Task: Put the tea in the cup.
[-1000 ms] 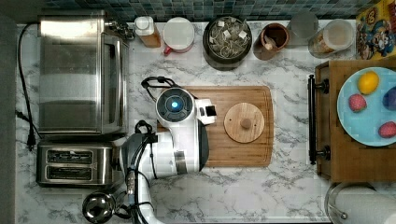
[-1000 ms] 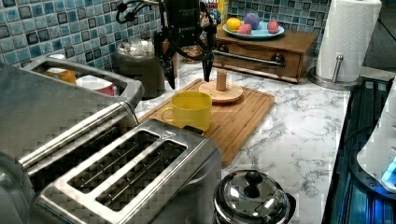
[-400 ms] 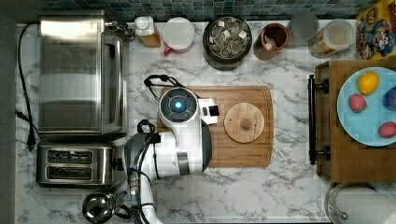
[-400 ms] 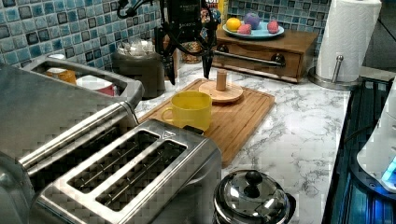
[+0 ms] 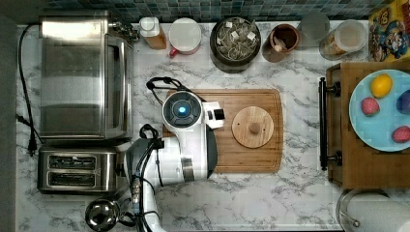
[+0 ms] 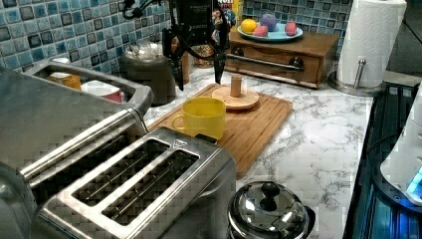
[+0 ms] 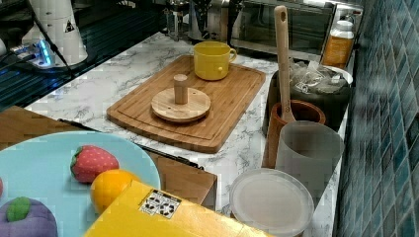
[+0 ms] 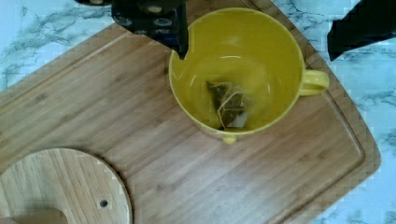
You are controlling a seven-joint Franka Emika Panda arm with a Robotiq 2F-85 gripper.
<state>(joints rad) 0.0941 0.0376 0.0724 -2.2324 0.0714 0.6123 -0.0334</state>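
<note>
Your gripper (image 6: 197, 74) hangs above the yellow cup (image 6: 203, 116) with its fingers (image 8: 154, 21) spread wide, holding nothing — 1 tea bag (image 8: 229, 105) lies at the cup's bottom. The cup stands on the wooden board (image 5: 251, 162), beside the round lid (image 7: 181, 103).

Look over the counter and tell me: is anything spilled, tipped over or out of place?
Nothing is spilled or tipped. The one thing off its place is the wooden lid, lying on the cutting board while the dark jar of tea bags stands uncovered. One tea bag lies inside the upright yellow cup.
</note>
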